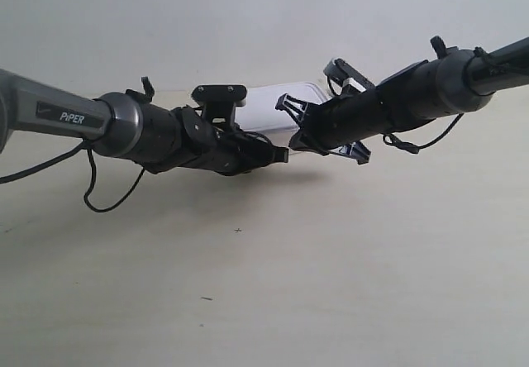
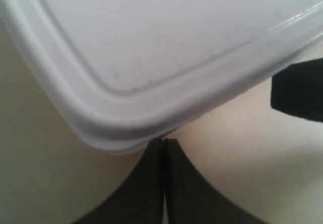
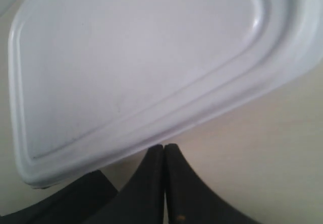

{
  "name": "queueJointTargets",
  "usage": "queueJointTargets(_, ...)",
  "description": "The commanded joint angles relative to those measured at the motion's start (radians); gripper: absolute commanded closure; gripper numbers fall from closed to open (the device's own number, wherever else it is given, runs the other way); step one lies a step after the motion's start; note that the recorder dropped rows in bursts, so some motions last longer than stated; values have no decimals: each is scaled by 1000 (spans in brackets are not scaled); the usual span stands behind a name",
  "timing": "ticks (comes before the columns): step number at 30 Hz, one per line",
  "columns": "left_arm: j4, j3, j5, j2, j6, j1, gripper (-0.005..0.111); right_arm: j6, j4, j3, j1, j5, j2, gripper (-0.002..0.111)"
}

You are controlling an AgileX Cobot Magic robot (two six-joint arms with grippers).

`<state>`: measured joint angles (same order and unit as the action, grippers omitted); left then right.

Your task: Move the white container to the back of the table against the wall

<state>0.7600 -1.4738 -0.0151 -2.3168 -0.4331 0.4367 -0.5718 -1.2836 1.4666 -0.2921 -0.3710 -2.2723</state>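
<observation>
Two dark arms (image 1: 157,135) (image 1: 397,98) are meeting at the small rectangular white plastic container (image 1: 269,107), which is sitting far back on the pale beige wood-grain counter (image 1: 331,284), near the grey-white wall (image 1: 248,20). In the left wrist view, the left tool (image 2: 163,146) is pressing its fully closed, empty tips against the container's rounded corner. In the right wrist view, the right tool (image 3: 164,149), also closed and empty, is resting at the container's rim.

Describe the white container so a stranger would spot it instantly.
Look across the pale table toward the plain wall. Near the far edge, where two dark robot arms converge, sits the white container. Unlike the black arms, it is a white, flat-lidded box with rounded corners.
</observation>
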Motion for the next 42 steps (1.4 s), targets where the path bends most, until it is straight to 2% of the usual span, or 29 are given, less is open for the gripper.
queueJointTargets(1,1,-18,-32,1,-13,-13,107,-3,11,29,19,1,-11,108)
queueJointTargets(13,1,-145,-20,-73,-42,-33,107,-3,54,32,67,78,-11,108)
queueJointTargets(21,1,-155,-22,-81,-70,-41,107,-3,56,110,67,24,-66,108)
queueJointTargets(42,-39,-168,-100,-101,-88,-57,107,-3,82,196,67,31,-119,108)
